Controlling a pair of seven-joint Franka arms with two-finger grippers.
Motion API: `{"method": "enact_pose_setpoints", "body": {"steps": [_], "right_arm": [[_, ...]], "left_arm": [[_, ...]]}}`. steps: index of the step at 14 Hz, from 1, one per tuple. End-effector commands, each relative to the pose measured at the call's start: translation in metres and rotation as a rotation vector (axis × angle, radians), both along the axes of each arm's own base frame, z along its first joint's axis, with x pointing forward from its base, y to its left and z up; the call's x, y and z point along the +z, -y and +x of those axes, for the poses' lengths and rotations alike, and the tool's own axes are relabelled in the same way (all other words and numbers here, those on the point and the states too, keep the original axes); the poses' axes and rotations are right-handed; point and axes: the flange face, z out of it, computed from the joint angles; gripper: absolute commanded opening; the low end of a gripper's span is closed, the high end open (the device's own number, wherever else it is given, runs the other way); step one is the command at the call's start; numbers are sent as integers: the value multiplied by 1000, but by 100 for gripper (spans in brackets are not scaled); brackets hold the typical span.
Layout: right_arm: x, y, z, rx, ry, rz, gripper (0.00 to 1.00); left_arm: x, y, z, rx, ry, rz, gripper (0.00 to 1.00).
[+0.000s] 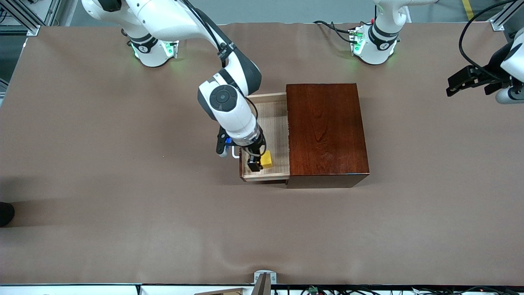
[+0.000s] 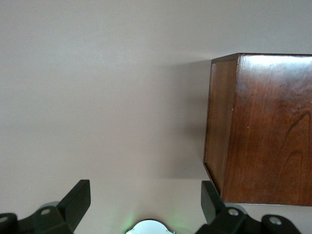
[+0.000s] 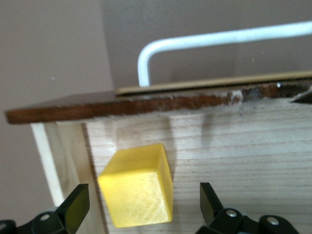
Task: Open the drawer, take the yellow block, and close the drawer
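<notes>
Nearest the front camera, the bench [image 1: 123, 229] lay under a plain brown cloth, matte and faintly rippled. Farther up stood the drawer [image 1: 275, 123], pulled well out of its cabinet [image 1: 325, 127] toward the right arm's end of the bench, so step one looked done. It was a pale, straight-grained wooden tray; the white handle [image 3: 204, 41] was a thin rounded bar bent in a U, and the cabinet was a glossy reddish-brown box with sharp edges.

And there was the prize: the yellow block [image 3: 139, 187], a small smooth cube, sat on the drawer floor in the corner nearer the front camera, close to the handle's front panel. The right gripper [image 1: 257, 163] hung low over that corner with its fingers [image 3: 73, 207] spread wide apart, and in the right wrist view the cube sat between them. That looked like a line-up for the pick, nothing clamped yet.

Farthest off, the left gripper [image 1: 470, 80] waited in the air over the left arm's end of the bench, its fingers [image 2: 78, 200] apart and empty, the cabinet's side in its view.
</notes>
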Motion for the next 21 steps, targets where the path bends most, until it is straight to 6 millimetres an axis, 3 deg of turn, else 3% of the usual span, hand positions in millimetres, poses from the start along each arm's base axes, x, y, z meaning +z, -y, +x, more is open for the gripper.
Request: {"method": "enact_pose_setpoints", "body": {"steps": [1, 3, 5, 8, 14, 17, 21], "right_arm": [[-1, -12, 0, 5, 42, 11, 99], [0, -12, -1, 12, 47, 9, 52], [4, -13, -1, 25, 62, -1, 16], [23, -12, -3, 38, 54, -5, 13], [132, 8, -18, 77, -26, -38, 12], [165, 62, -10, 304, -62, -108, 9], [186, 178, 15, 634, -126, -156, 9]], "left_arm": [[-5, 2, 17, -6, 2, 18, 100], [-7, 9, 20, -24, 2, 18, 100], [-7, 28, 23, -53, 33, 17, 100], [-10, 34, 26, -69, 37, 35, 100], [-6, 38, 31, -74, 84, 25, 100], [-7, 38, 32, -75, 87, 26, 100], [-7, 37, 33, -73, 93, 27, 100]]}}
